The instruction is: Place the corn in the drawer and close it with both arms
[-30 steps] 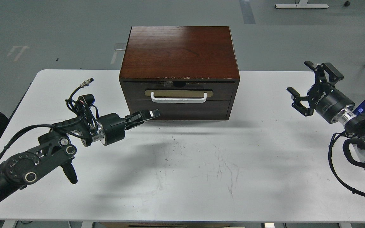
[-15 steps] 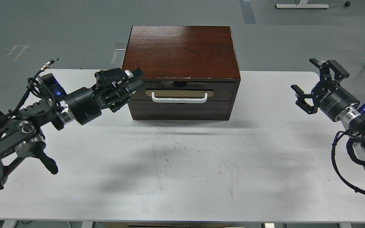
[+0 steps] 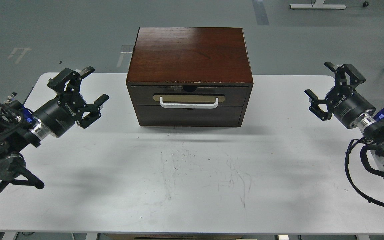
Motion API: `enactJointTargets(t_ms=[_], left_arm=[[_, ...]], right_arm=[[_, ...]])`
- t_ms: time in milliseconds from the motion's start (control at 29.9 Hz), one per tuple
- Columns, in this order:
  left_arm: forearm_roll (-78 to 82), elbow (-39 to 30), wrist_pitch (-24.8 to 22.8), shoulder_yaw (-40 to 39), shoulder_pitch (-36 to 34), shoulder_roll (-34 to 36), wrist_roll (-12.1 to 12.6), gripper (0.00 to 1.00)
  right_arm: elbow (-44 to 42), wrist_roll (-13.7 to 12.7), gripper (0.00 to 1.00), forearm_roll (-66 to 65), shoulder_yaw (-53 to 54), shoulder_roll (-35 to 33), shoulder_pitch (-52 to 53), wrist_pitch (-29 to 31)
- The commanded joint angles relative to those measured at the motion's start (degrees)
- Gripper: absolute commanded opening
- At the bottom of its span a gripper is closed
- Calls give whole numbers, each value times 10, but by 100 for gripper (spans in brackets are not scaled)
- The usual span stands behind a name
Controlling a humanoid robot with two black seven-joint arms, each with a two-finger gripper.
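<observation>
Drawer (image 3: 188, 96) apparently shut, handle (image 3: 188, 102) crosswise, between spread-fingered left gripper (image 3: 87, 88), right gripper (image 3: 323, 83).

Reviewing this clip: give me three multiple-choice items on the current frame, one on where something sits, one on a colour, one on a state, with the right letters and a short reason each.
1. Where is the left gripper relative to the cabinet?
A. To its left, apart from it
B. Resting on its top
C. Clamped on the handle

2. What colour is the bar handle on the drawer?
A. Black
B. White
C. Red

3. What state is the drawer in?
A. Pulled fully out
B. Removed and lying on the table
C. Pushed in, front about flush with the cabinet

Answers:
1 A: the gripper hangs over the white table with bare table between it and the cabinet's side.
2 B: the bar reads white against its tan plate.
3 C: no pale interior shows, and both the left and the right gripper stand open and away from it.
</observation>
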Motion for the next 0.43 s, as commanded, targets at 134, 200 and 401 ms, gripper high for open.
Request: enactJointTargets(t_ms=[134,200,401], left_arm=[[-7,10,-23,-37,45,-8,2,98],[-7,10,-23,-40,52,-8,2,98],[-6,10,-23,-56,58,-6,0,98]], right_arm=[[-2,0,100,0,23,18,-27,1],[-1,0,100,0,23,24,-30,2],[3,0,100,0,24,28,-33,9]])
